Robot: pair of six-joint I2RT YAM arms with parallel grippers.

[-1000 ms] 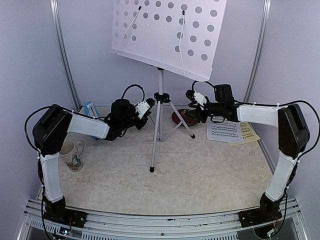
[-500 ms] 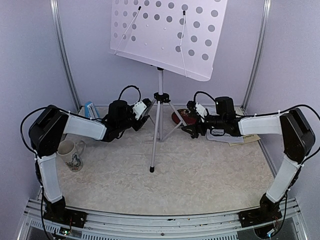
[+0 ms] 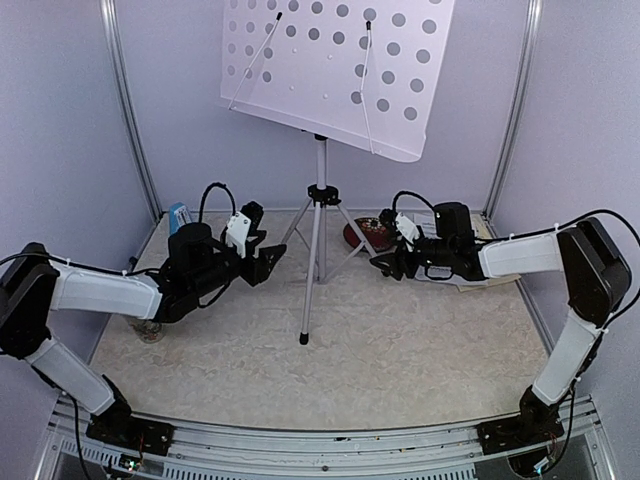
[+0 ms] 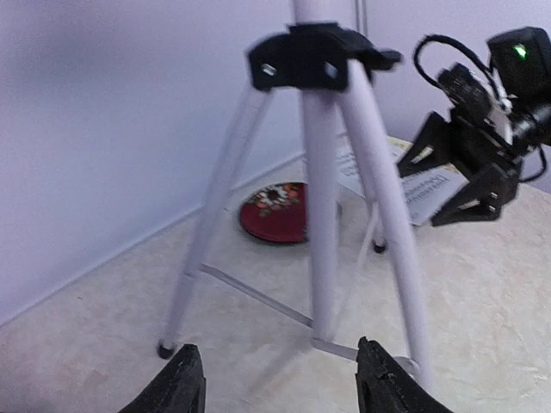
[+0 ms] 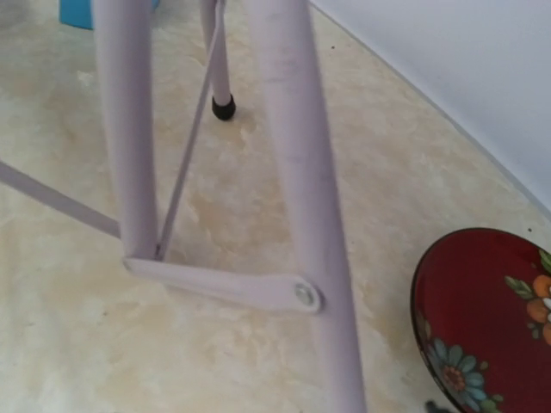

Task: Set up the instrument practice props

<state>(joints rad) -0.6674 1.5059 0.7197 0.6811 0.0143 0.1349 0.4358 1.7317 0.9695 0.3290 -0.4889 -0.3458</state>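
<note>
Two arms reach low over the marbled table (image 3: 400,370), one from each side of the music stand (image 3: 335,65), the biggest thing we see. Its white perforated desk tilts high above, and its silver tripod (image 3: 318,215) stands mid-table. The left gripper (image 3: 268,252) hangs just left of the tripod, facing it. In its wrist view we see the fingers (image 4: 176,389) spread wide with nothing between them. The right gripper (image 4: 420,191) sits just right of the tripod, near a leg without touching it. From across the table we see its jaws parted too, and empty. Behind the right arm the music sheets (image 4: 348,169) lie flat at the back right, partly hidden. A red plate (image 3: 358,235) rests near them, behind the tripod. The blue metronome (image 3: 180,216) stands at the back left by the wall.
</note>
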